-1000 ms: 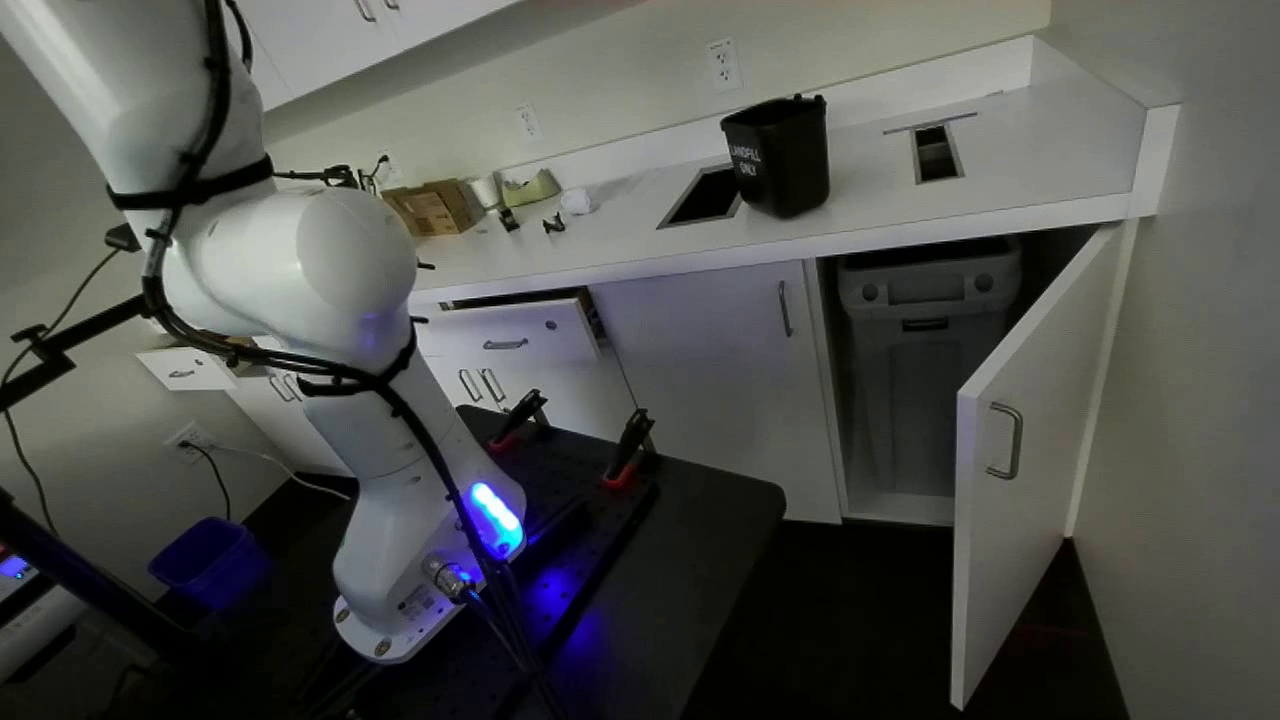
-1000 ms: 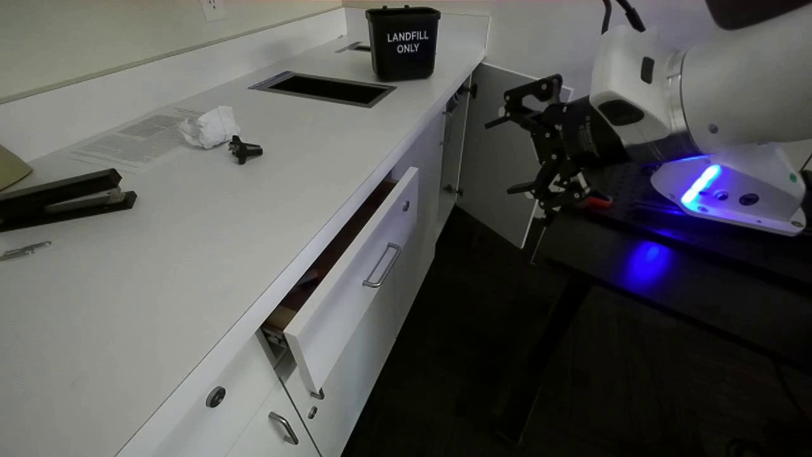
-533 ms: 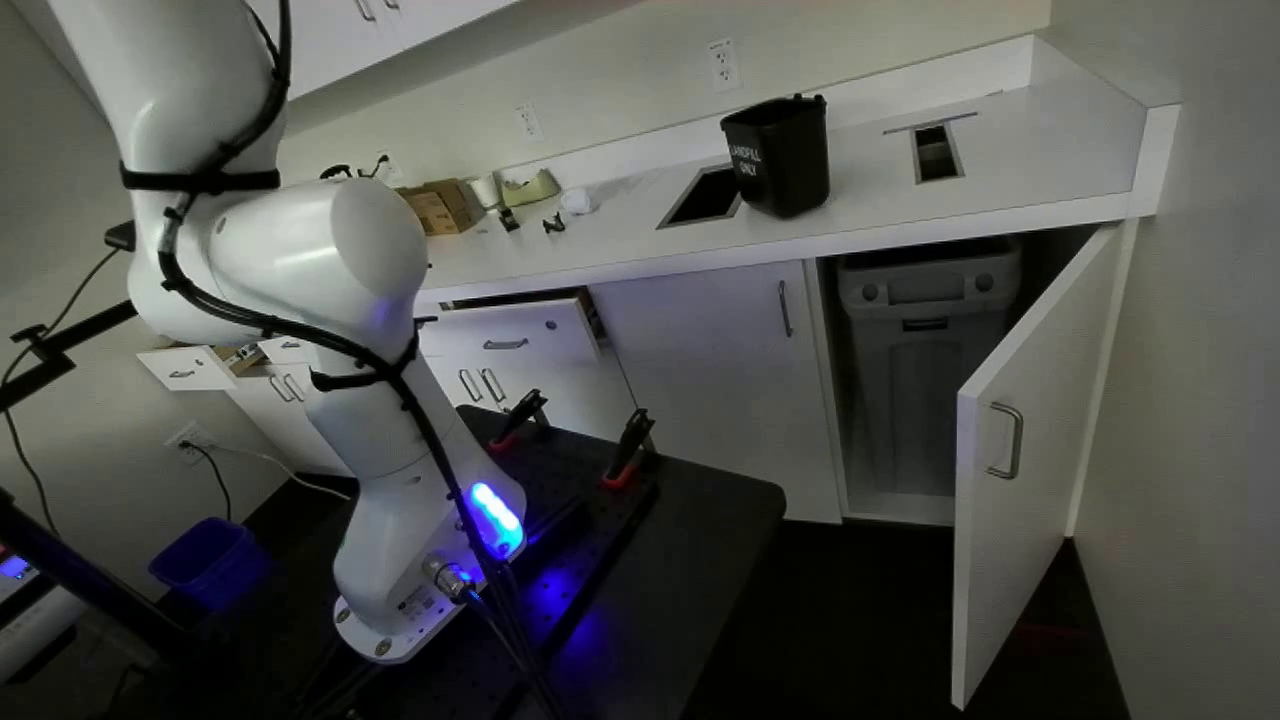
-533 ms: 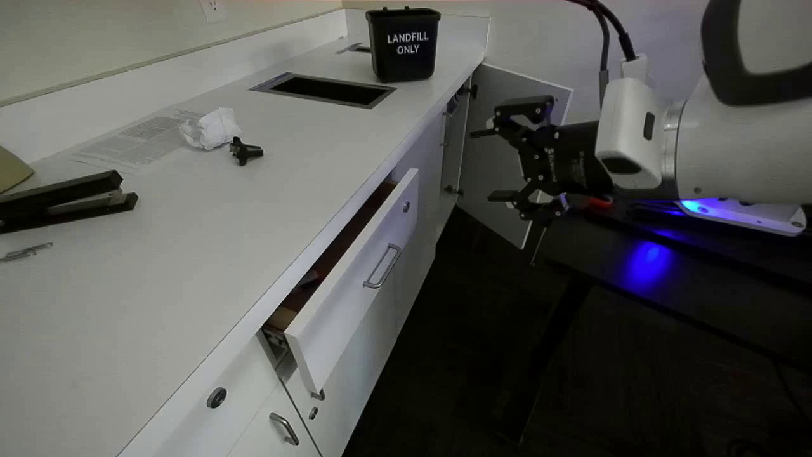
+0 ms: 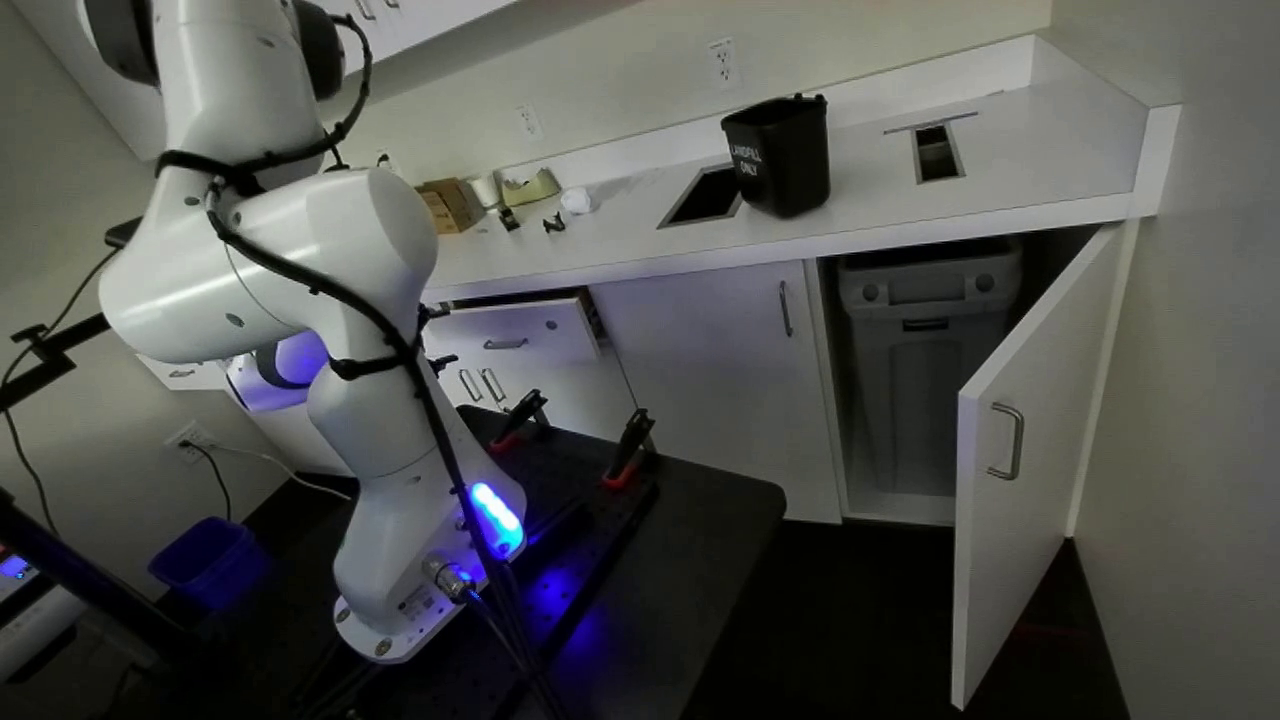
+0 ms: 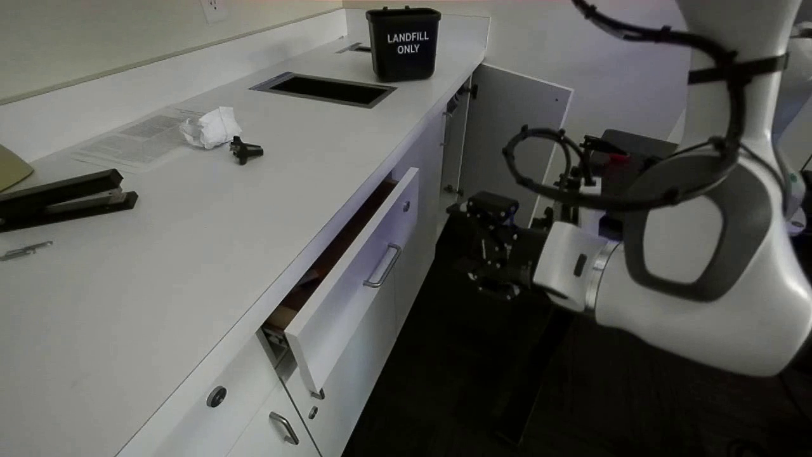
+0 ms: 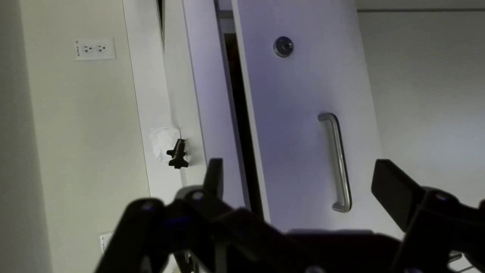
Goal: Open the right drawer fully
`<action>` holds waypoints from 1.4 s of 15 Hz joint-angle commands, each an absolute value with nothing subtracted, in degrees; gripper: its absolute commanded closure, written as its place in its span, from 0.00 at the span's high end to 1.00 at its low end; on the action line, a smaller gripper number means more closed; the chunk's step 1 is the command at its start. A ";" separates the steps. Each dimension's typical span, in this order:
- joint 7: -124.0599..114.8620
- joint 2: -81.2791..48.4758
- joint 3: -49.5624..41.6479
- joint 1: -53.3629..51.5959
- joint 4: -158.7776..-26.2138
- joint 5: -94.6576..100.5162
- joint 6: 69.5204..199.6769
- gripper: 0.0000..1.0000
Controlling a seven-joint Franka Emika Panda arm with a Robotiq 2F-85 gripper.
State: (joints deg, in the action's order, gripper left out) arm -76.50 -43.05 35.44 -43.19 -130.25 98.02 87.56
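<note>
1. Drawer (image 6: pixel 361 276) of the task, the right one, is under the edge of the white counter (image 6: pixel 158 273) and stands pulled out only in part.
2. Between the counter edge and the top edge of the drawer front runs one narrow dark gap; at its near end, in an exterior view, a little tan wood of the inside can be seen.
3. Gripper (image 7: pixel 299 170) is wide: its two fingers (image 7: pixel 392 191) stand well apart.
4. In the wrist view, the handle (image 7: pixel 341 163) of the drawer appears between these fingers, closer to one of them; in an exterior view the gripper is apart from it, with dark floor (image 6: pixel 444 355) below.
5. In an exterior view, more dark floor lies between the black table (image 5: pixel 700 530) and the edge of the open cabinet door (image 5: pixel 1050 430).
6. Counted on the counter: one black bin (image 5: pixel 790 165) with words LANDFILL ONLY, two rectangular openings (image 5: pixel 700 197), one stapler (image 6: pixel 63 193), one ball of crumpled white paper (image 6: pixel 214 127). The bin is just beside the larger opening.
7. On the table: two clamps (image 5: pixel 630 445) with red parts.
8. On the drawer front: one handle and one round lock (image 7: pixel 283 46).
</note>
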 commanded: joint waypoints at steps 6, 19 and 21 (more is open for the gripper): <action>-79.03 -53.82 29.38 -49.98 -117.80 98.26 87.06 1.00; -78.00 -64.96 21.05 -56.24 -103.69 99.25 76.67 1.00; -78.46 -66.16 20.40 -56.24 -102.41 100.59 77.13 1.00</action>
